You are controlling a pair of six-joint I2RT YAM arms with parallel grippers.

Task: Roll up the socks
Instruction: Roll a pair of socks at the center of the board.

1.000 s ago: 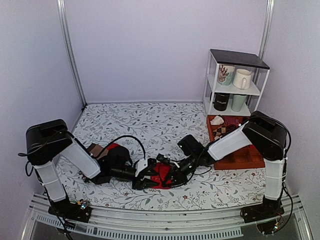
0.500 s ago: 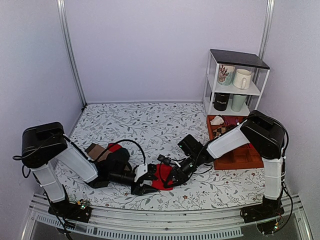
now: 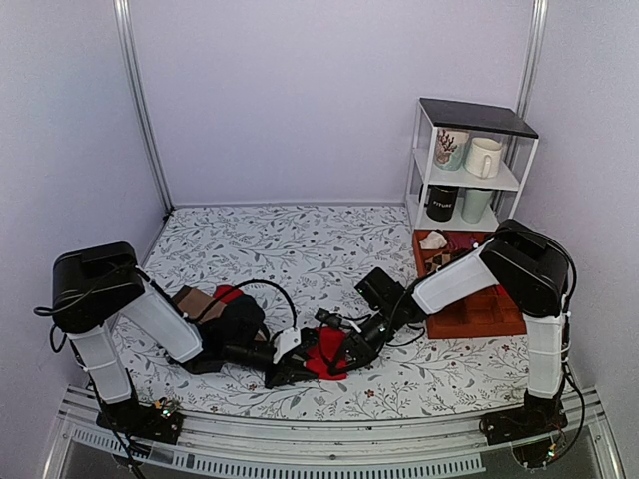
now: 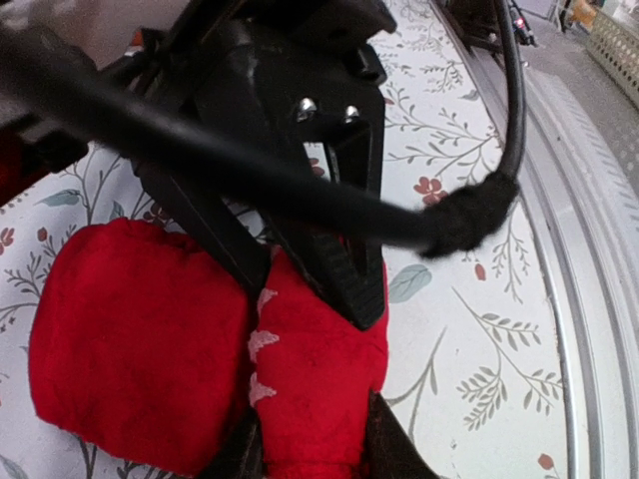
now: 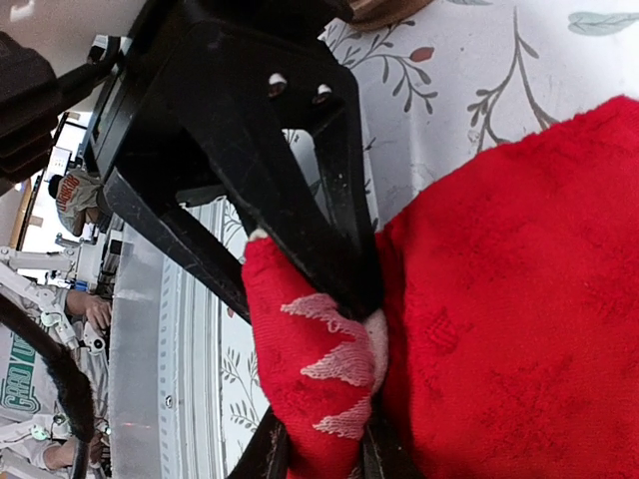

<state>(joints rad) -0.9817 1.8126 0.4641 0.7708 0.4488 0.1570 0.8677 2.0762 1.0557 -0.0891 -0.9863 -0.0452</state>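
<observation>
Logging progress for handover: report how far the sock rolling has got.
Done: the socks are already bunched into a thick red bundle. In hand: left gripper and right gripper both pinch one patterned fold beside it. Left: probably tucking that fold in and letting go.

Red socks (image 5: 499, 299), patterned fold pinched between jaws, on floral table (image 5: 449, 80).

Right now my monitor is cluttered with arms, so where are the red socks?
In the top view the red socks lie centre-front on the table, pinched between both arms' jaws, left of the red-brown tray.
</observation>
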